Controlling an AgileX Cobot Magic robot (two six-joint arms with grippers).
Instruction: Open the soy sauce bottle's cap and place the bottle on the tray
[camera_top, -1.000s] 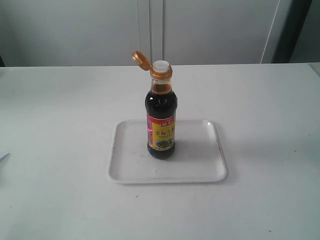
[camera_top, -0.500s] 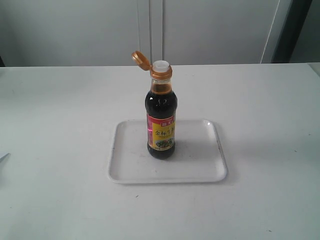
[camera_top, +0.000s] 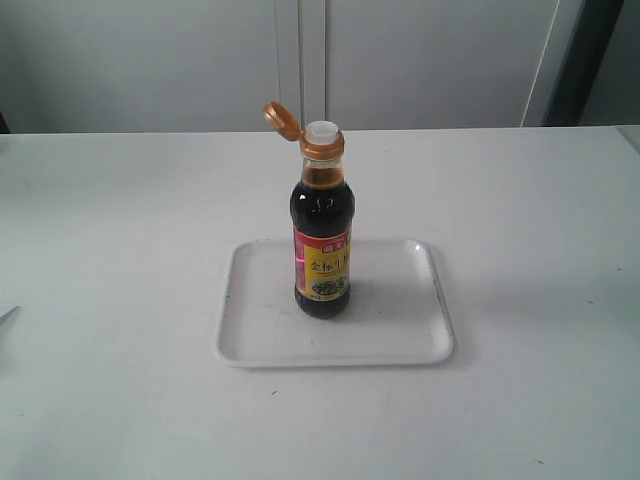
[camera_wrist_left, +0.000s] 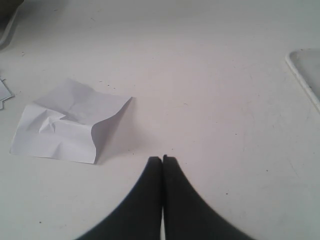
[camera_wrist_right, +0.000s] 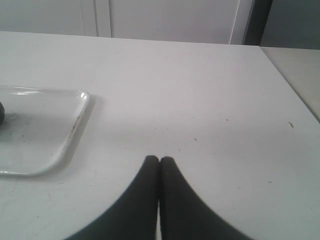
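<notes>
The soy sauce bottle (camera_top: 322, 240) stands upright near the middle of the white tray (camera_top: 400, 335) in the exterior view. Its golden-brown cap (camera_top: 281, 119) is flipped open to the left, baring the white spout (camera_top: 322, 130). Neither arm shows in the exterior view. My left gripper (camera_wrist_left: 162, 159) is shut and empty above bare table, with a corner of the tray (camera_wrist_left: 305, 70) off to one side. My right gripper (camera_wrist_right: 159, 160) is shut and empty too, with the tray (camera_wrist_right: 60, 140) beside it and a sliver of the bottle's base (camera_wrist_right: 1, 114) at the frame edge.
A crumpled white sheet of paper (camera_wrist_left: 70, 122) lies on the table in the left wrist view. The white table's edge (camera_wrist_right: 287, 85) runs close by in the right wrist view. A pale wall with panel seams (camera_top: 300, 60) rises behind the table.
</notes>
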